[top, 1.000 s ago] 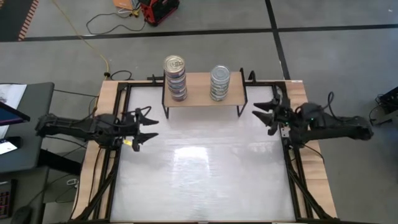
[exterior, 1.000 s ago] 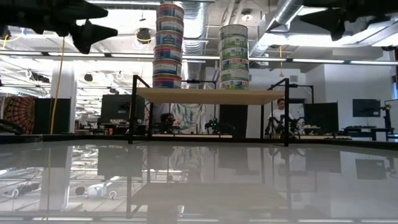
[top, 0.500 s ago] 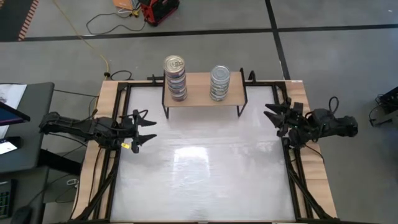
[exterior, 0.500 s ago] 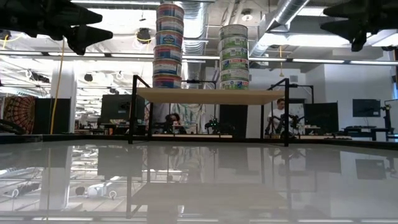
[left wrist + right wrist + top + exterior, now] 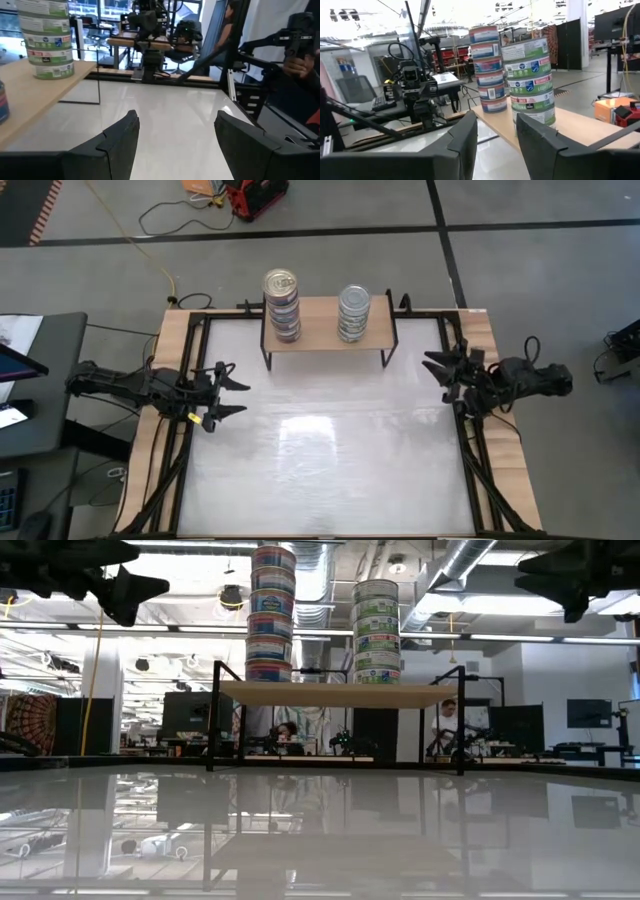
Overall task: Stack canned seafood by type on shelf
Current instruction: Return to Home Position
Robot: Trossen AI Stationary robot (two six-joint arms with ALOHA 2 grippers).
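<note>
Wooden shelf (image 5: 322,328) at far edge of table (image 5: 330,470). Two tall piles of cans on it, set apart: blue-labelled stack (image 5: 281,305), gold lid on top, toward left end; green-labelled stack (image 5: 352,313), silver lid on top, toward right end. Over table's left edge, left claw (image 5: 238,396), fingers spread, holding nothing. Over right edge, right claw (image 5: 436,375), likewise spread and empty.

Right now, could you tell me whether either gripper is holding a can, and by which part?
Nothing is held. The left gripper and right gripper are open and empty, away from the shelf, where the blue stack and green stack stand.
</note>
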